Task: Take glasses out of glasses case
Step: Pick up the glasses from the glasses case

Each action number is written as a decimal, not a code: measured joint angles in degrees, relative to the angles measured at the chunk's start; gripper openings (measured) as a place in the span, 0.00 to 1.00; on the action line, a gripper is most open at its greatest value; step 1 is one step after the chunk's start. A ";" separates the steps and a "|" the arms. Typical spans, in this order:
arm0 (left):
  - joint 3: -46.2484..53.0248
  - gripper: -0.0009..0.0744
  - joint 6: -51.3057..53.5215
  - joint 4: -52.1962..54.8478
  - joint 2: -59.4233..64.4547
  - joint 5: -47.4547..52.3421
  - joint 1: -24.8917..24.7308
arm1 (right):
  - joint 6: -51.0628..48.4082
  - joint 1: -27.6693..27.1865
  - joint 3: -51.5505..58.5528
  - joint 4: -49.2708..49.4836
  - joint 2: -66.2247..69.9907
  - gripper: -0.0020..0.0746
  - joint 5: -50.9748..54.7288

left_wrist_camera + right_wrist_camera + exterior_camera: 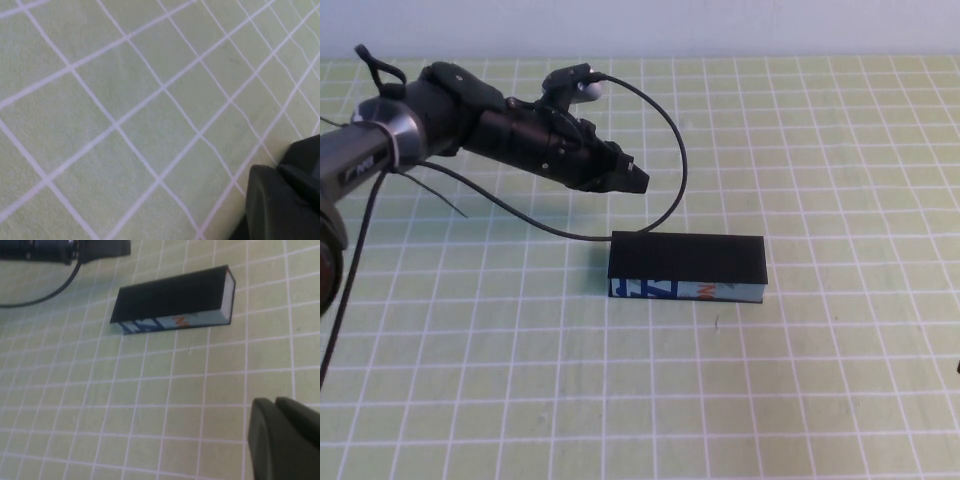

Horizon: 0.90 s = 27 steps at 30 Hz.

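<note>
The glasses case (686, 258) lies closed on the green grid mat, its lid flat and its white strip with blue and orange print facing me. It also shows in the right wrist view (172, 299). The glasses are hidden. My left gripper (636, 180) is shut and empty, hovering just behind and slightly to the right of the case's back left corner. In the left wrist view a dark part of the case shows by the fingers at the lower right. My right gripper (274, 403) is shut and empty, high at the table's front right, well clear of the case.
A black cable (672, 150) loops from the left arm down to the mat beside the case's back left corner. The green grid mat (520, 380) covers the whole table.
</note>
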 joint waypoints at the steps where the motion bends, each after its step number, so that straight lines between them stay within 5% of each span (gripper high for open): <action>1: -1.15 0.01 -0.28 0.00 1.14 0.00 -0.05 | -1.31 0.00 -1.37 -0.10 2.28 0.00 1.14; 10: -4.44 0.01 -1.14 1.40 7.24 0.44 -1.52 | -9.53 3.06 -12.35 -0.10 21.77 0.00 4.17; 27: -4.58 0.01 -5.94 7.78 7.49 3.51 -1.90 | -8.81 29.12 -34.64 -18.58 46.62 0.00 1.83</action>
